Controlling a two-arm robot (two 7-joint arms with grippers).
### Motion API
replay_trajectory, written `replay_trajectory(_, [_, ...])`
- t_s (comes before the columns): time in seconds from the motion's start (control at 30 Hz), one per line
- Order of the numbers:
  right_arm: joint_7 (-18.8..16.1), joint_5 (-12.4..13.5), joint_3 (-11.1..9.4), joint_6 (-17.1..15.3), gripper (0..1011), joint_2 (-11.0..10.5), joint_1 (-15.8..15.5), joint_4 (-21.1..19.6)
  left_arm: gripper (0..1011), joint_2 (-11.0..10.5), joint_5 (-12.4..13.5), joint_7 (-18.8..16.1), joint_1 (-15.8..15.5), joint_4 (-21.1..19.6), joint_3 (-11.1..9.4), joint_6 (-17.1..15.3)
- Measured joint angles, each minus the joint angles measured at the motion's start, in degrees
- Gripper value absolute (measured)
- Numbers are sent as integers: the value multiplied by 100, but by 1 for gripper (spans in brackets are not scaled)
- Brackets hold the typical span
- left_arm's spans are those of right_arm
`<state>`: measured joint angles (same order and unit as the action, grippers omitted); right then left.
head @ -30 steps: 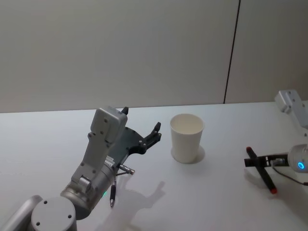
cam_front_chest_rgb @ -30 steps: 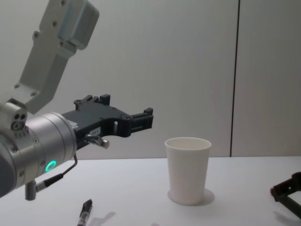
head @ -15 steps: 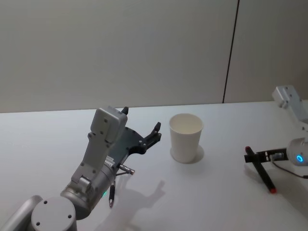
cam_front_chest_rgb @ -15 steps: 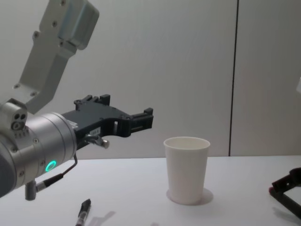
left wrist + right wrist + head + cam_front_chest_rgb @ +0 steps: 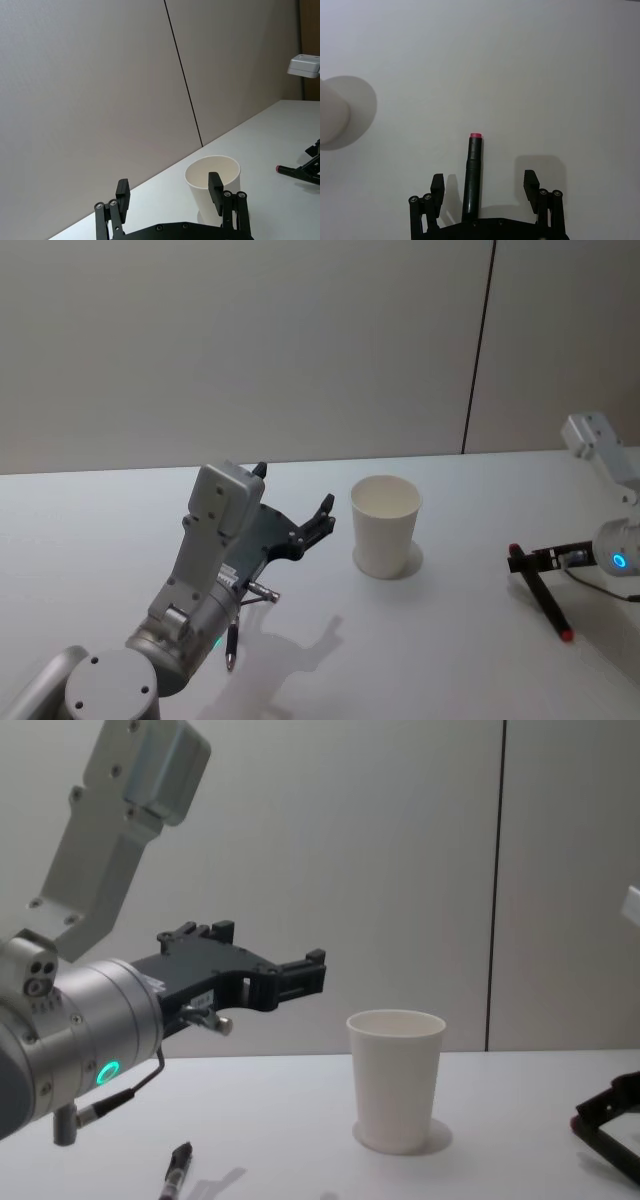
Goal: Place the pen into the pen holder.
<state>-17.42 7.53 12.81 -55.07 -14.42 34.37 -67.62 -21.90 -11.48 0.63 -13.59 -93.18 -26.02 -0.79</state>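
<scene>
A black pen (image 5: 548,607) with a red tip lies on the white table to the right of the pen holder (image 5: 386,525), a white paper cup standing upright. My right gripper (image 5: 548,558) hovers open just over the pen. In the right wrist view the pen (image 5: 472,175) lies between the spread fingers (image 5: 437,184), untouched, and the cup (image 5: 330,120) sits at the edge. My left gripper (image 5: 295,490) is raised and open, left of the cup, holding nothing. From the side I see the cup (image 5: 395,1080), the left gripper (image 5: 270,955) and the right gripper (image 5: 612,1112).
A second black pen (image 5: 231,643) lies on the table under my left arm, also seen from the chest (image 5: 178,1170). A plain wall with a dark seam (image 5: 478,350) stands behind the table. The left wrist view looks past its gripper (image 5: 169,190) at the cup (image 5: 227,175).
My right gripper has shifted slightly back and to the left over the red-tipped pen. The pen, the cup and the left arm have stayed put.
</scene>
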Motion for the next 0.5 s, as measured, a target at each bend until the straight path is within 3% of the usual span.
replay_trajectory(0.5, [-187, -164, 72, 135, 1002, 84, 214, 387, 1003, 0, 0, 0, 0, 0, 0, 0])
